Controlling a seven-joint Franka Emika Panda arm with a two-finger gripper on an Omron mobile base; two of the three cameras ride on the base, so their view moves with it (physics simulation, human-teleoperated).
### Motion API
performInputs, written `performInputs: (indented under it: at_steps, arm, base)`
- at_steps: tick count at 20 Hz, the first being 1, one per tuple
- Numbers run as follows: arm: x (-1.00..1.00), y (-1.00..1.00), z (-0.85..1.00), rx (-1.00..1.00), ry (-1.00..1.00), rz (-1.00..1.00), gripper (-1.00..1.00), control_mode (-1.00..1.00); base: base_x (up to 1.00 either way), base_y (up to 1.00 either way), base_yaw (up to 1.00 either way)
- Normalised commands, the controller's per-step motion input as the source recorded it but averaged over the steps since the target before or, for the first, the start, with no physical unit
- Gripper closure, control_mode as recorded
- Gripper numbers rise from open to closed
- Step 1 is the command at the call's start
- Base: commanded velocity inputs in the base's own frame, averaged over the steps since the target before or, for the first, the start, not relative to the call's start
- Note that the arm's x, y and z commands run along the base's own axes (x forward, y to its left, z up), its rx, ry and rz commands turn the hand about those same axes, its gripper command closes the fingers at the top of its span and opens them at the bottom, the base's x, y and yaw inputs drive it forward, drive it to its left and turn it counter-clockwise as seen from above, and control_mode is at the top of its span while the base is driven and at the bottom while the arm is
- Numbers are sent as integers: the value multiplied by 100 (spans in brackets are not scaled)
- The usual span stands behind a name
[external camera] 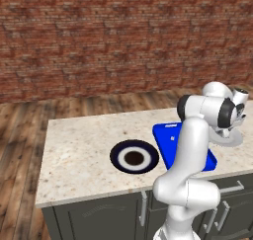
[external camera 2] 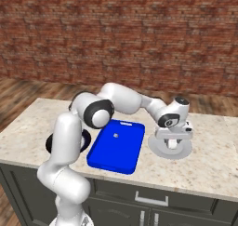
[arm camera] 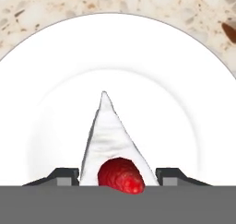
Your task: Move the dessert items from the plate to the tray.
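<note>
My gripper (arm camera: 119, 178) is open and low over a pale grey round dish (arm camera: 115, 34), with one finger on each side of a white cake wedge (arm camera: 108, 135) topped by a red berry (arm camera: 120, 174). From the base, the gripper (external camera 2: 173, 143) hangs over that dish (external camera 2: 160, 150), right of the tray. The bright blue tray (external camera 2: 116, 150) (external camera: 167, 138) lies mid-counter with a tiny pale speck (external camera 2: 115, 136) on it. The navy plate (external camera: 118, 157) with white ring and dark-brown centre sits left of the tray, partly behind my arm in the right base view. I cannot tell a dark-brown lump apart from that centre.
The speckled stone counter (external camera: 79, 145) ends at a front edge above dark cabinet doors (external camera 2: 153, 211). A brick wall (external camera: 123, 36) stands beyond a strip of wooden floor. My own arm arches over the tray between the plate and the pale dish.
</note>
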Motion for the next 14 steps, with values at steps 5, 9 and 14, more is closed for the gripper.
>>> performInputs:
  at_steps: [5, 9, 14]
  arm:
    - [0, 2, -7, 1, 0, 0, 100, -100]
    - [-2, 13, 12, -1, 0, 0, 100, -100]
    - [-30, 30, 37, -7, 0, 0, 100, -100]
  base:
    - [0, 0, 0]
    - [0, 0, 0]
    - [0, 0, 0]
